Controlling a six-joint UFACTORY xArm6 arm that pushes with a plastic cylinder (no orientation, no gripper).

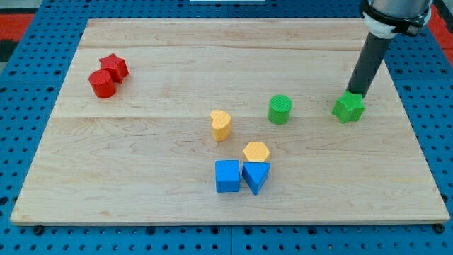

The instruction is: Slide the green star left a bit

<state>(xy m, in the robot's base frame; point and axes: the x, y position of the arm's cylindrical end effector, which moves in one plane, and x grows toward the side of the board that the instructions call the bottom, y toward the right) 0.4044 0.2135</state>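
Observation:
The green star [348, 108] lies on the wooden board at the view's right. My tip [353, 93] stands at the star's top edge, touching or nearly touching it, with the dark rod rising up to the view's top right. A green cylinder [279, 109] stands to the star's left, a clear gap between them.
A yellow heart-like block [221, 124] and a yellow hexagon [256, 151] sit near the middle. A blue cube [227, 176] and a blue triangle [255, 176] lie just below the hexagon. A red star [113, 66] and a red cylinder [102, 83] touch at the top left.

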